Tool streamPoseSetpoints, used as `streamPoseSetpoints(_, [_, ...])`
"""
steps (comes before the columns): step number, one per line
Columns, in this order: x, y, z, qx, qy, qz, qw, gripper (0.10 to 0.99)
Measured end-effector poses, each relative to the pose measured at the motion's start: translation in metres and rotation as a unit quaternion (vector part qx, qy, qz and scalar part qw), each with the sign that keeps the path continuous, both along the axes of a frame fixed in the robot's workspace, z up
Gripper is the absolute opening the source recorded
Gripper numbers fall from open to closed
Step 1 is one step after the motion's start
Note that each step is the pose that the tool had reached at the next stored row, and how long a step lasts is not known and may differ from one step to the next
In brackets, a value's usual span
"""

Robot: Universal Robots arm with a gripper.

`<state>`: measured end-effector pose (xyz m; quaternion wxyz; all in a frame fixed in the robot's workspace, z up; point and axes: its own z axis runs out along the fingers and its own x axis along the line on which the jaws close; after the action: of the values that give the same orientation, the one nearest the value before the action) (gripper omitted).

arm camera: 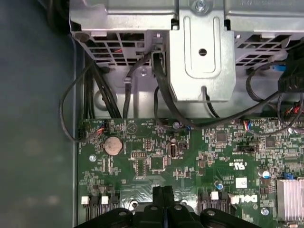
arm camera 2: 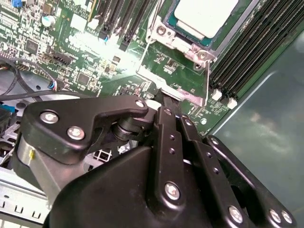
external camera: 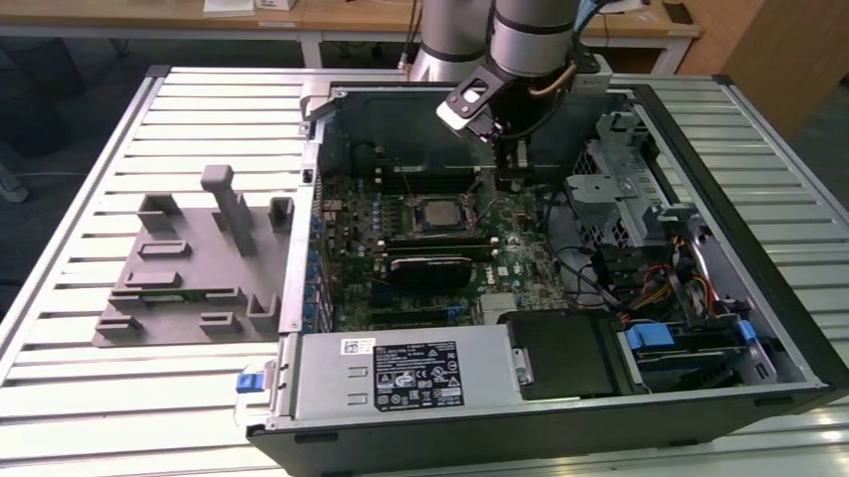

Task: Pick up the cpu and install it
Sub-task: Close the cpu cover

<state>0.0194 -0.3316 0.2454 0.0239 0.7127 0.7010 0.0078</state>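
CPU (arm camera 2: 205,14) sat in socket (arm camera 2: 164,38) on mobo (arm camera: 156,156), claw (arm camera: 164,190) nearby — pressed together, empty

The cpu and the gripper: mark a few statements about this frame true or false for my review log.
1. The cpu lies in the socket on the motherboard. True.
2. The gripper is shut on the cpu. False: it is shut on nothing, near the socket frame's edge.
3. The grey fixture lies inside the computer case. False: it lies on the slatted table, at the exterior view's left of the case.
4. A coin cell sits on the motherboard. True.
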Motion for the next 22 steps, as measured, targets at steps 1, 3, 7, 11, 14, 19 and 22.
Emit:
streamPoseSetpoints(1, [-0.0015, 0.0002, 0.0000, 0.0000, -0.0009, 0.000, 1.0000, 0.106])
streamPoseSetpoints(3, [-0.0044, 0.0007, -0.0001, 0.0001, -0.0030, 0.000, 1.0000, 0.106])
streamPoseSetpoints(7, [-0.0106, 0.0017, 0.0000, 0.0006, -0.0062, 0.000, 1.0000, 0.106])
streamPoseSetpoints(11, [-0.0183, 0.0027, -0.0002, 0.0006, -0.0074, 0.000, 1.0000, 0.106])
streamPoseSetpoints(14, [-0.0248, 0.0035, -0.0006, 0.0006, -0.0077, 0.000, 1.0000, 0.106])
streamPoseSetpoints(19, [-0.0346, 0.0045, -0.0013, 0.0005, -0.0077, 0.000, 1.0000, 0.106])
streamPoseSetpoints(22, [-0.0406, 0.0050, -0.0020, 0.0006, -0.0078, 0.000, 1.0000, 0.106])
